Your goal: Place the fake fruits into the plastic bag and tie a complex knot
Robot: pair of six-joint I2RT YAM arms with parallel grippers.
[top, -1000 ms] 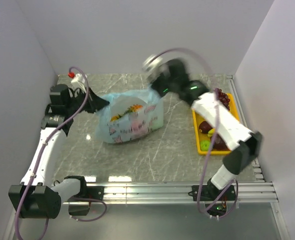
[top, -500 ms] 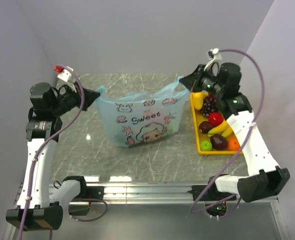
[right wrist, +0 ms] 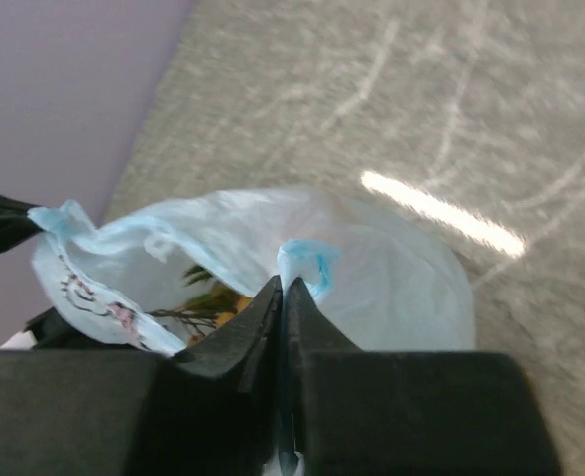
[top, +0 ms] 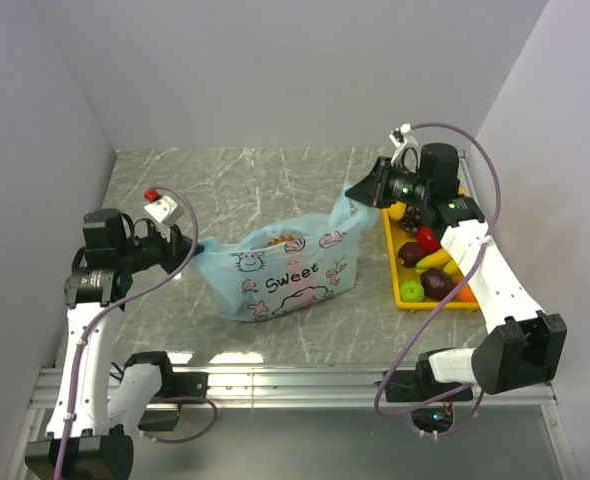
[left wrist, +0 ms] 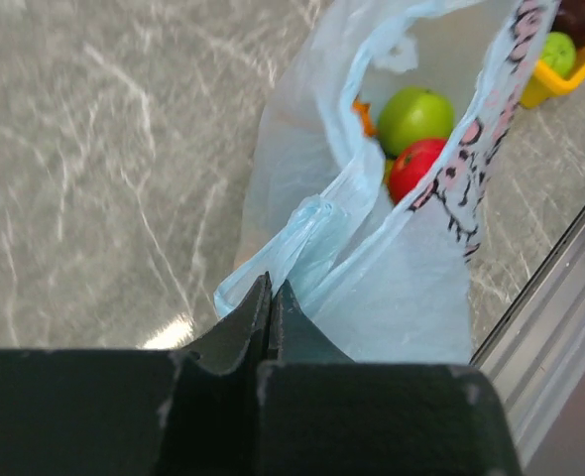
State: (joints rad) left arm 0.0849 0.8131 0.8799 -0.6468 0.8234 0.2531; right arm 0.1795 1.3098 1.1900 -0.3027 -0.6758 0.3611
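The light-blue plastic bag (top: 287, 270) with its pink cartoon print sits on the marble table, mouth open and sagging. My left gripper (top: 190, 250) is shut on the bag's left handle (left wrist: 307, 223). My right gripper (top: 355, 192) is shut on the right handle (right wrist: 307, 263), with plastic pinched between its jaws. Inside the bag lie fake fruits: a green apple (left wrist: 414, 117), a red one (left wrist: 416, 167) and something orange (top: 275, 241). More fake fruits, among them a red apple (top: 428, 238) and a green one (top: 412, 291), lie in the tray. No knot is in view; the handles are held apart.
A yellow tray (top: 391, 262) stands at the right, just beside the bag and under my right arm. Walls close in the left, back and right sides. An aluminium rail (top: 305, 380) runs along the near edge.
Both grippers have come down and inward with the handles. The left one moved toward the near side. The bag went from stretched wide to slack and lower on the table.
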